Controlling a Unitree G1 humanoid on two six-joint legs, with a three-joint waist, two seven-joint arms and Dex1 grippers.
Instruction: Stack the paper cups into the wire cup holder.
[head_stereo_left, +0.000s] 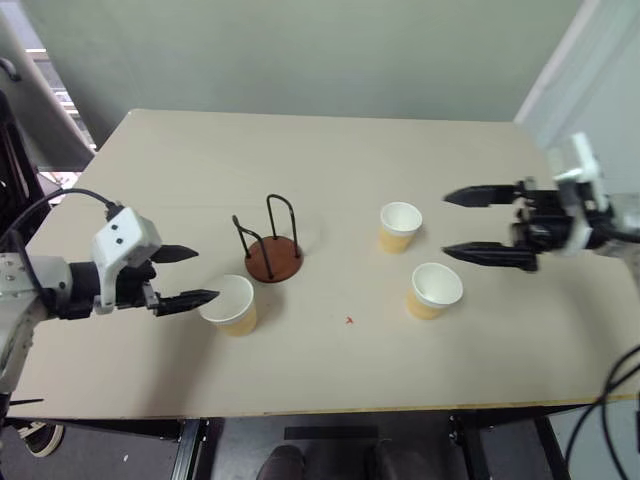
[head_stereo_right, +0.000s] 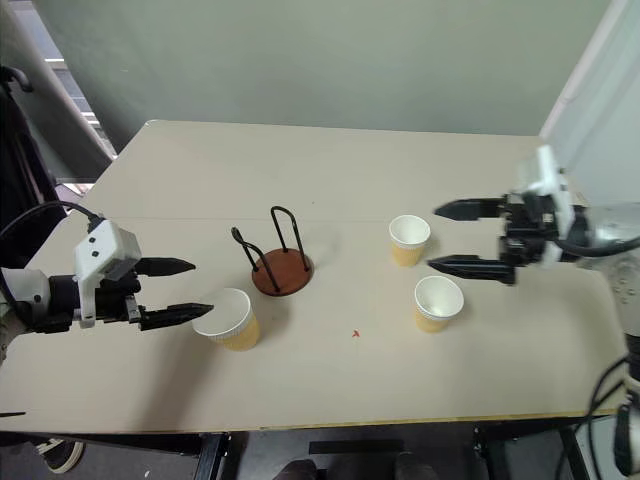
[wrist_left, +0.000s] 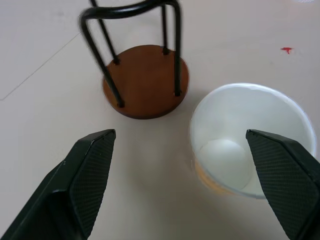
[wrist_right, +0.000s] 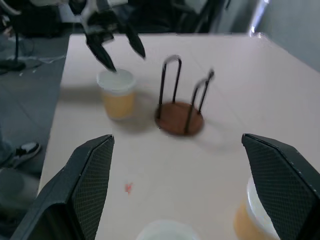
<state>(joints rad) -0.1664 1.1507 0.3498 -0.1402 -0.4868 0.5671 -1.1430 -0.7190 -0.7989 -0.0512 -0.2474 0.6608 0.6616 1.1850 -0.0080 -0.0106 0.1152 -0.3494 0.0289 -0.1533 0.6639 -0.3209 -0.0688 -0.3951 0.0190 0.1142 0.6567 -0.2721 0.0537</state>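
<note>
Counter (head_stereo_left: 330, 380), pale beige, rectangular, carrying every item listed. Near left: paper cup (head_stereo_left: 231, 304), upright, tan outside and white inside, standing just near-left of the wire cup holder and apart from its base. Left hand (head_stereo_left: 186, 276), black fingers spread wide and empty, held low at that cup's left side; the nearer fingertip (head_stereo_left: 205, 296) reaches the cup's rim, though contact cannot be confirmed; in the left wrist view the cup (wrist_left: 250, 142) sits ahead, towards one finger, with bare counter before the other. Small red mark (head_stereo_left: 349, 320) on the counter, near of centre, between the left cup and the right pair. Right of centre: second paper cup (head_stereo_left: 432, 290), upright, empty. Slightly farther and a little to its left: third paper cup (head_stereo_left: 399, 227), upright, empty, near the second yet not touching it. Centre: wire cup holder (head_stereo_left: 272, 245), a round reddish-brown disc with thin black wire loops standing from it, holding no cup. Right hand (head_stereo_left: 460, 226), fingers parted wide and gripping nothing, raised above the counter at the right, pointing left, its two tips bracketing the space just right of the right-hand pair of cups. Far half of the counter bare up to a grey-green wall (head_stereo_left: 300, 50).
</note>
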